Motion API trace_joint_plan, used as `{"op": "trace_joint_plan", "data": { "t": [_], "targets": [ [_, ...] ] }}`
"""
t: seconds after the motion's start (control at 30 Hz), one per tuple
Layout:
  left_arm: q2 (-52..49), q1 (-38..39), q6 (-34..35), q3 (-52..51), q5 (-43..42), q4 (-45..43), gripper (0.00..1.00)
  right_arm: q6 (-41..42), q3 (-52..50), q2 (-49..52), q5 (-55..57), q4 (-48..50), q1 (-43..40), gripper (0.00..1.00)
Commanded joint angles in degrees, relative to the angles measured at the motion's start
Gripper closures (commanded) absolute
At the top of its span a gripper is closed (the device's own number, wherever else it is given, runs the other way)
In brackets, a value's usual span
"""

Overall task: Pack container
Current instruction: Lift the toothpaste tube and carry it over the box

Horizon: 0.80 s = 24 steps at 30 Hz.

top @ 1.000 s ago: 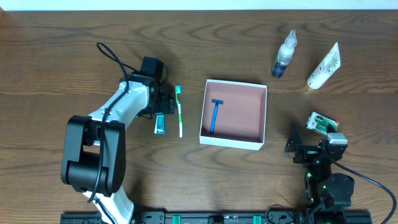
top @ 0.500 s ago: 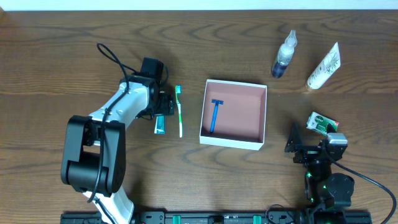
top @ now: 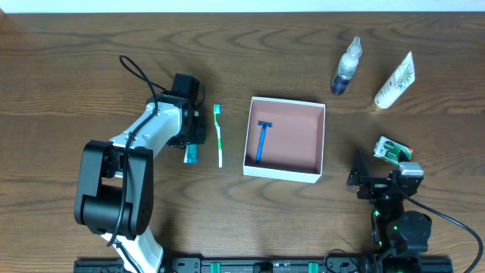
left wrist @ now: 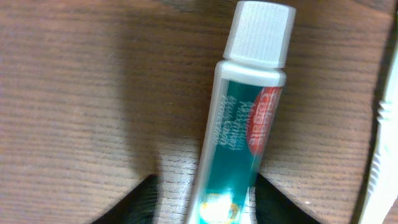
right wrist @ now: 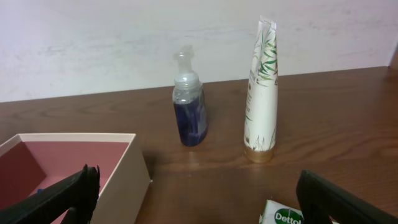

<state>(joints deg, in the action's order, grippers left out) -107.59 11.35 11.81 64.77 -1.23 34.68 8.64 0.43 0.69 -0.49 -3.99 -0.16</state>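
Note:
The container [top: 282, 174], a shallow white box with a pinkish inside, sits at the table's centre and holds a blue razor [top: 261, 140]. Its corner shows in the right wrist view [right wrist: 121, 177]. My left gripper [top: 192, 136] is down at the table, open, its fingers [left wrist: 208, 208] either side of a teal toothpaste tube [left wrist: 245, 124] that lies flat; the tube's end [top: 191, 155] pokes out below the gripper. A green-and-white toothbrush [top: 220, 136] lies just right of it. My right gripper [top: 377, 180] is open and empty near the front right [right wrist: 199, 205].
A spray bottle with blue liquid [top: 346, 67] [right wrist: 189, 112] and a white lotion tube [top: 394, 82] [right wrist: 261, 99] are at the back right. A small green-and-white Dettol packet [top: 392, 149] [right wrist: 287, 216] lies by my right gripper.
My left gripper has shifted slightly toward the front, covering more of the toothpaste tube. The right arm has not moved.

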Motion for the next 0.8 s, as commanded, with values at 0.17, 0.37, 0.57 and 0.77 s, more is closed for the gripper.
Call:
{"op": "trace_joint_plan", "data": {
  "t": [0.17,0.37,0.57,0.77],
  "targets": [
    [-0.68,0.09,-0.39,-0.52,0.31,0.09,0.76,-0.59,-0.11,-0.37,-0.20,-0.24,-0.31,0.01],
    [-0.55,0.09,-0.39,0.31,0.28,0.63,0.80,-0.59,-0.11,-0.37,-0.20,-0.24,-0.31,0.01],
    [0.13,0.09,-0.42,2.64,0.31,2.80,0.86,-0.59,-0.11,-0.37,-0.20,-0.24,-0.31,0.01],
    [3.48,0.09,-0.42,5.64,0.31,5.97,0.85,-0.59,-0.11,-0.37,-0.20,-0.24,-0.31,0.01]
  ]
}}
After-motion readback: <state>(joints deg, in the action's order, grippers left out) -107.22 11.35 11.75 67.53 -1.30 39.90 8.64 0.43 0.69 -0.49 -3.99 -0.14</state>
